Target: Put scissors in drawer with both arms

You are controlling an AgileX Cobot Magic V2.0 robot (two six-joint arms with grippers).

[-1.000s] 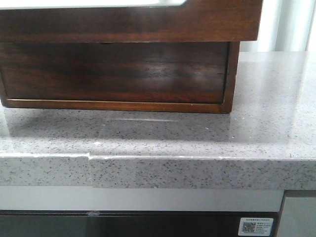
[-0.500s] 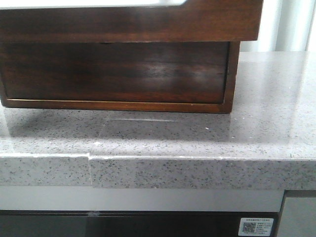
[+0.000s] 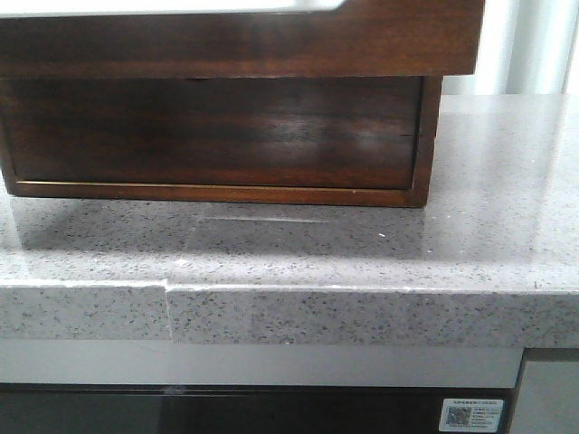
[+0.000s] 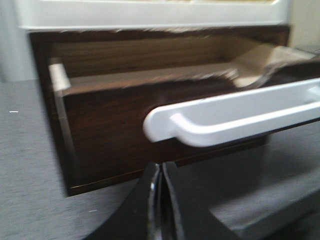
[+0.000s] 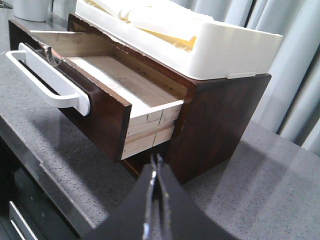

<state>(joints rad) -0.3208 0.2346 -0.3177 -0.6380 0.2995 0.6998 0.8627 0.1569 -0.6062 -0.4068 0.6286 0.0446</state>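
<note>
Since the earlier front pictures almost nothing has moved: the wooden box [image 3: 217, 136] sits a touch further right in that view, and the grey stone counter [image 3: 362, 262] under it looks the same. The drawer [image 5: 100, 95] stands pulled out of the box, its dark front overhanging the counter and carrying a long white handle [image 5: 45, 75]. Its pale wooden floor shows bare over most of its length; near the handle end something small and glinting lies inside, too unclear to name, and the scissors cannot be made out in any view. A cream tray [image 5: 200, 45] rests on top of the box. The left gripper [image 4: 161, 200] hangs just in front of the drawer's front, below the handle, its jaws pressed together on nothing. The right gripper [image 5: 155, 200] is beside the drawer's open side, also closed and empty.
</note>
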